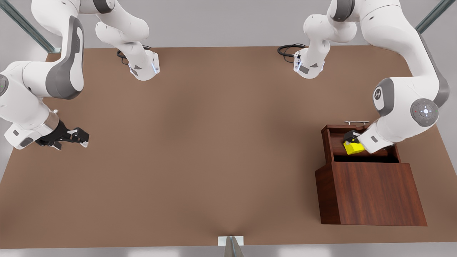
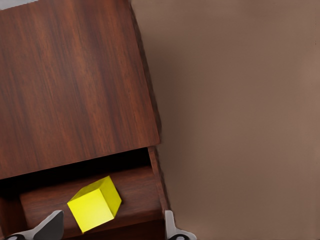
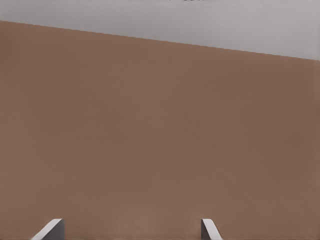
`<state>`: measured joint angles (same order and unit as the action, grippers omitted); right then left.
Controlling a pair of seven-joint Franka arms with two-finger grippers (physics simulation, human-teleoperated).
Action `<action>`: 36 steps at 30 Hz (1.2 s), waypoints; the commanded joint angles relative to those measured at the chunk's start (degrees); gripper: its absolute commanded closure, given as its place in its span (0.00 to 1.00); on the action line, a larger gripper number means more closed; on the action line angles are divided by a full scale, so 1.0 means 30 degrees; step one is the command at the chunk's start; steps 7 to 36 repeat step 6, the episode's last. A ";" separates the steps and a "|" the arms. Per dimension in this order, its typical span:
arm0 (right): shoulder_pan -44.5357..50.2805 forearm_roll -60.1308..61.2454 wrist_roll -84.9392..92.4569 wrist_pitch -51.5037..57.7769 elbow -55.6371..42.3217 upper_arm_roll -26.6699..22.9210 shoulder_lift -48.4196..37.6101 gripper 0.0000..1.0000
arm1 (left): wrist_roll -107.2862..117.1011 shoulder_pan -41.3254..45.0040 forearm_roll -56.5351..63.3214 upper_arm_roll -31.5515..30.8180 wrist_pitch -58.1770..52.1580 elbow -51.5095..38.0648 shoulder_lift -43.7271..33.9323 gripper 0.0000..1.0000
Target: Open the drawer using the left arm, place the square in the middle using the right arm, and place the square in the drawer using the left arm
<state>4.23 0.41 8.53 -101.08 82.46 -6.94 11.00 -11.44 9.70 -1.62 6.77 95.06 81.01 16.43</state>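
Table (image 1: 214,142) is brown and wide. The cabinet (image 1: 371,192) sits at the front view's right with its drawer (image 1: 330,137) pulled out. The left gripper (image 2: 110,232) hangs over the drawer, jaws apart around the square (image 2: 95,203) inside. The right gripper (image 1: 80,137) waits far away, jaws apart, holding nothing.

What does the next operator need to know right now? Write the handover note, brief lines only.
Left gripper: over the open drawer at the front view's right, fingers spread wide, the square between and below them, not clamped.
Right gripper: open, waits above bare tabletop at the front view's left.
Square: tilted inside the drawer; whether it has settled on the drawer floor I cannot tell.
Cabinet: drawer pulled out, handle on the far side.
Done: drawer opened, square brought into the drawer.
Left: confirm the square rests, then lift the left arm clear.
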 commanded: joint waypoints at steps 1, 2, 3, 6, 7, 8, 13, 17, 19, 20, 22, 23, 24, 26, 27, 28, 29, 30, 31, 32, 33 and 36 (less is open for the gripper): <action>-0.0033 0.0070 -0.0032 0.0089 -0.0414 -0.0001 0.0026 0.00 | 0.0501 -0.0886 0.1857 -0.1286 0.0013 0.0007 -0.0144 0.00; -0.0004 0.0041 -0.0120 0.0207 -0.0796 -0.0001 -0.0033 0.00 | 0.0884 -0.2088 0.2649 -0.2899 0.0013 0.0124 -0.0583 0.00; -0.0004 0.0041 -0.0120 0.0236 -0.0855 -0.0030 -0.0120 0.00 | 0.0942 -0.2792 0.2826 -0.3926 0.0042 0.0183 -0.0964 0.00; 0.0026 0.0041 -0.0120 0.0324 -0.0855 0.0029 -0.0178 0.00 | 0.1850 -0.2998 0.3236 -0.4425 0.1097 0.1501 -0.1814 0.00; 0.0026 0.0041 -0.0120 0.0324 -0.0855 0.0029 -0.0178 0.00 | 0.1850 -0.2998 0.3236 -0.4425 0.1097 0.1501 -0.1814 0.00; 0.0026 0.0041 -0.0120 0.0324 -0.0855 0.0029 -0.0178 0.00 | 0.1850 -0.2998 0.3236 -0.4425 0.1097 0.1501 -0.1814 0.00; 0.0026 0.0041 -0.0120 0.0324 -0.0855 0.0029 -0.0178 0.00 | 0.1850 -0.2998 0.3236 -0.4425 0.1097 0.1501 -0.1814 0.00; 0.0026 0.0041 -0.0120 0.0324 -0.0855 0.0029 -0.0178 0.00 | 0.1850 -0.2998 0.3236 -0.4425 0.1097 0.1501 -0.1814 0.00; 0.0026 0.0041 -0.0120 0.0324 -0.0855 0.0029 -0.0178 0.00 | 0.1850 -0.2998 0.3236 -0.4425 0.1097 0.1501 -0.1814 0.00; 0.0026 0.0041 -0.0120 0.0324 -0.0855 0.0029 -0.0178 0.00 | 0.1850 -0.2998 0.3236 -0.4425 0.1097 0.1501 -0.1814 0.00; 0.0026 0.0041 -0.0120 0.0324 -0.0855 0.0029 -0.0178 0.00 | 0.1850 -0.2998 0.3236 -0.4425 0.1097 0.1501 -0.1814 0.00; 0.0026 0.0041 -0.0120 0.0324 -0.0855 0.0029 -0.0178 0.00 | 0.1850 -0.2998 0.3236 -0.4425 0.1097 0.1501 -0.1814 0.00; 0.0026 0.0041 -0.0120 0.0324 -0.0855 0.0029 -0.0178 0.00 | 0.1850 -0.2998 0.3236 -0.4425 0.1097 0.1501 -0.1814 0.00; 0.0026 0.0041 -0.0120 0.0324 -0.0855 0.0029 -0.0178 0.00 | 0.1850 -0.2998 0.3236 -0.4425 0.1097 0.1501 -0.1814 0.00; 0.0026 0.0041 -0.0120 0.0324 -0.0855 0.0029 -0.0178 0.00 | 0.1850 -0.2998 0.3236 -0.4425 0.1097 0.1501 -0.1814 0.00; 0.0026 0.0041 -0.0120 0.0324 -0.0855 0.0029 -0.0178 0.00 | 0.1850 -0.2998 0.3236 -0.4425 0.1097 0.1501 -0.1814 0.00; 0.0026 0.0041 -0.0120 0.0324 -0.0855 0.0029 -0.0178 0.00 | 0.1850 -0.2998 0.3236 -0.4425 0.1097 0.1501 -0.1814 0.00; 0.0026 0.0041 -0.0120 0.0324 -0.0855 0.0029 -0.0178 0.00 | 0.1850 -0.2998 0.3236 -0.4425 0.1097 0.1501 -0.1814 0.00; 0.0026 0.0041 -0.0120 0.0324 -0.0855 0.0029 -0.0178 0.00 | 0.1850 -0.2998 0.3236 -0.4425 0.1097 0.1501 -0.1814 0.00; 0.0026 0.0041 -0.0120 0.0324 -0.0855 0.0029 -0.0178 0.00 | 0.1850 -0.2998 0.3236 -0.4425 0.1097 0.1501 -0.1814 0.00; 0.0026 0.0041 -0.0120 0.0324 -0.0855 0.0029 -0.0178 0.00 | 0.1850 -0.2998 0.3236 -0.4425 0.1097 0.1501 -0.1814 0.00; 0.0026 0.0041 -0.0120 0.0324 -0.0855 0.0029 -0.0178 0.00 | 0.1850 -0.2998 0.3236 -0.4425 0.1097 0.1501 -0.1814 0.00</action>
